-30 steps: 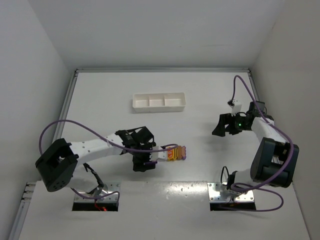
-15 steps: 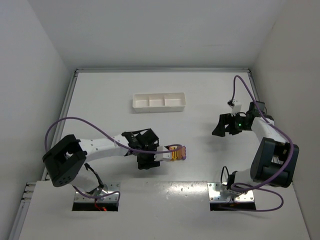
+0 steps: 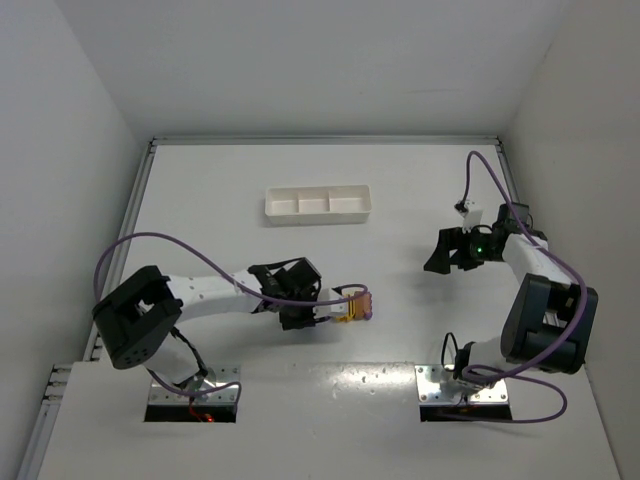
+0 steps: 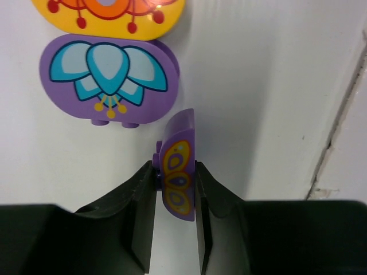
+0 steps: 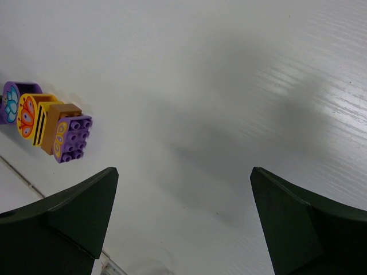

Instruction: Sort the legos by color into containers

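Note:
In the left wrist view my left gripper [image 4: 176,169] is shut on a small purple lego [image 4: 179,143] with a yellow butterfly print, standing on edge on the table. Just beyond it lie a purple lego with a blue flower [image 4: 108,80] and an orange-yellow lego [image 4: 109,14]. From above, the left gripper [image 3: 328,313] sits right against the lego cluster [image 3: 356,304]. The right wrist view shows a row of purple [image 5: 10,102], orange-yellow [image 5: 31,117], brown [image 5: 57,117] and purple studded [image 5: 71,139] legos. My right gripper [image 5: 183,172] hangs open over bare table. The white three-compartment tray [image 3: 318,203] lies further back.
The right arm [image 3: 530,290] is folded at the right side, with its gripper [image 3: 445,250] well away from the legos. A raised rail runs along the table's left edge [image 3: 130,240]. A seam [image 4: 338,120] in the table surface passes right of the held lego.
The left gripper slid right up to the lego cluster and its jaws closed on the purple butterfly lego. The right arm stayed still.

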Tool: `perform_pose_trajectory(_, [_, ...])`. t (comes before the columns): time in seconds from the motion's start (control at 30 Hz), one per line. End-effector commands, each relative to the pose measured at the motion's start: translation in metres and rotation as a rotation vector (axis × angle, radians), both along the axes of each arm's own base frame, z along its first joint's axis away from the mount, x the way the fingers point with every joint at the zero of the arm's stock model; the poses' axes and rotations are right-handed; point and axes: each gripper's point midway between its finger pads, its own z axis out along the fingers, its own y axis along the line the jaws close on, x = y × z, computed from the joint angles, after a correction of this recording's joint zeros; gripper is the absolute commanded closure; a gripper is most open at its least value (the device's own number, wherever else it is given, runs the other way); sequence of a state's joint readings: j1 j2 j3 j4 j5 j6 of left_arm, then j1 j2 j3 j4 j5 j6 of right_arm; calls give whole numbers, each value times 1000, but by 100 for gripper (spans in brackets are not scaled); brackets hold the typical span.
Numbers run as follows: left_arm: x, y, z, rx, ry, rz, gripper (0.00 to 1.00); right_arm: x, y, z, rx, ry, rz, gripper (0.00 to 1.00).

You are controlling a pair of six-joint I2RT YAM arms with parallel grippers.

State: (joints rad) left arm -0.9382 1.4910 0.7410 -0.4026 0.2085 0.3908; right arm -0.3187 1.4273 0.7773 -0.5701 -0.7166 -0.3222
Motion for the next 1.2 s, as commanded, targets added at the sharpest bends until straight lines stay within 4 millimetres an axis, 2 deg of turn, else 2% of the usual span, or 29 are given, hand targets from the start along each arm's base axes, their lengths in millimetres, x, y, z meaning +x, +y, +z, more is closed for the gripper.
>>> perform_pose_trajectory(0.0, [6,3,-6,27,-44,38,88,11,-2,10,-3,-50,17,1])
perform_pose_trajectory(0.07, [17,4,9,-6,-96,66,95,11,-2,10,-3,-50,17,1])
perform_pose_trajectory(0.1, [24,6,16,-18,-121,79,95,11,-2,10,-3,-50,17,1])
perform_pose_trajectory(0.13, [35,5,32,-56,-165,107,95,11,-2,8,0,-41,17,1])
perform_pose_trajectory(0.27, [85,20,73,-132,-253,275,96,10,-2,5,3,-32,17,1])
perform_pose_trajectory(0.37, [114,27,90,-175,-285,410,96,10,0,7,13,-36,21,1])
perform_pose_trajectory(0.4, [134,31,101,-205,-306,487,96,10,0,7,13,-36,21,1])
perform_pose_trajectory(0.43, [141,32,105,-213,-304,518,96,10,0,7,13,-36,21,1])
perform_pose_trajectory(0.5, [169,36,124,-264,-321,613,96,10,0,7,13,-36,21,1])
perform_pose_trajectory(0.53, [177,37,121,-258,-308,640,96,10,0,7,13,-36,21,1])
perform_pose_trajectory(0.6, [198,41,134,-289,-315,708,97,10,0,7,13,-36,21,1])
perform_pose_trajectory(0.63, [206,41,129,-281,-303,727,97,10,-2,6,5,-33,18,1])
perform_pose_trajectory(0.73, [231,45,143,-330,-311,809,97,10,-2,6,5,-33,18,1])
perform_pose_trajectory(0.77, [236,42,138,-333,-302,819,97,10,-2,6,5,-33,18,1])
perform_pose_trajectory(0.87, [258,47,141,-344,-326,875,97,10,-2,6,5,-33,18,1])
perform_pose_trajectory(1.03, [291,54,130,-350,-315,948,97,10,-2,6,5,-33,18,1])
perform_pose_trajectory(1.17, [311,52,123,-347,-319,971,97,10,-2,6,5,-33,18,1])
